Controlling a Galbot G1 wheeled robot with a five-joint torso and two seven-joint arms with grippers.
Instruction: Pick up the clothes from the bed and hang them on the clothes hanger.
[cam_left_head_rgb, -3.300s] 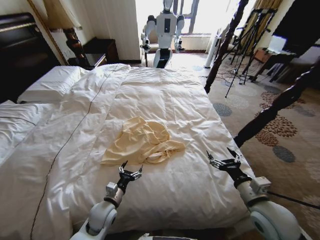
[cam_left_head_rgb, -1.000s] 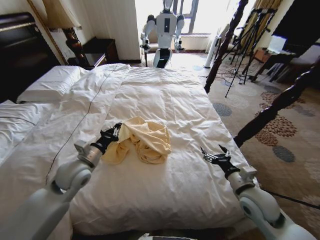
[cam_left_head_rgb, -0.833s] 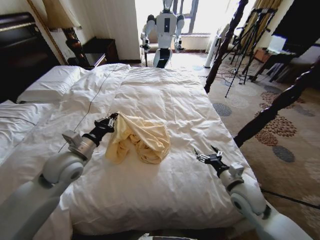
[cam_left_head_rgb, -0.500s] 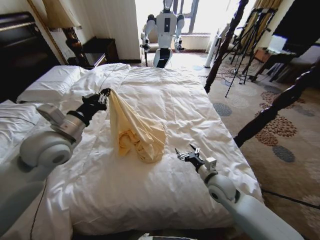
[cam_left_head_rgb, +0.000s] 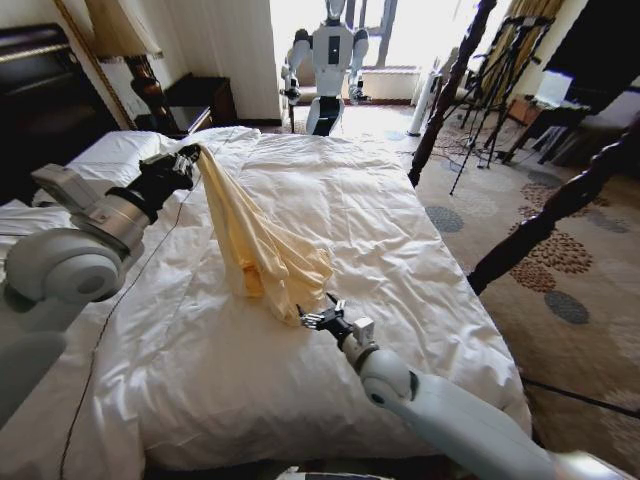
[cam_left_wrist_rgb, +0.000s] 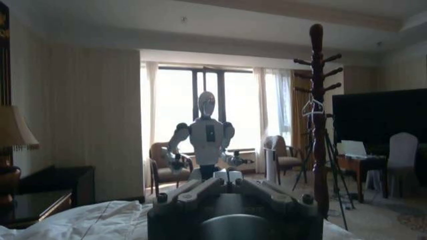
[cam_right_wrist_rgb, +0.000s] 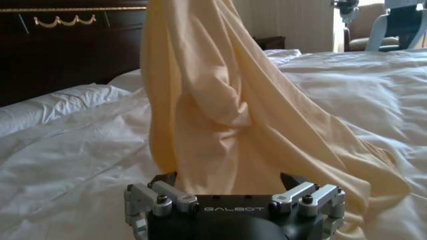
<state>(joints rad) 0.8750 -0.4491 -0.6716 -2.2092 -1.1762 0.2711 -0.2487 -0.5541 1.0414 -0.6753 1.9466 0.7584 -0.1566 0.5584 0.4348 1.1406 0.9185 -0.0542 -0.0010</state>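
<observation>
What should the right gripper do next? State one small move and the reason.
Probably close the right gripper on the shirt's lower hem. Its fingers are spread right at the hanging fabric, while the left gripper holds the top end lifted off the bed.

The pale butter-yellow shirt (cam_left_head_rgb: 262, 250) is soft cloth with a faint sheen, falling in smooth folds. Under it the bed's puffy white duvet (cam_left_head_rgb: 400, 210) is matt, wrinkled fabric. The right gripper (cam_right_wrist_rgb: 235, 200) has dull grey metal fingers on a black matt body.
</observation>
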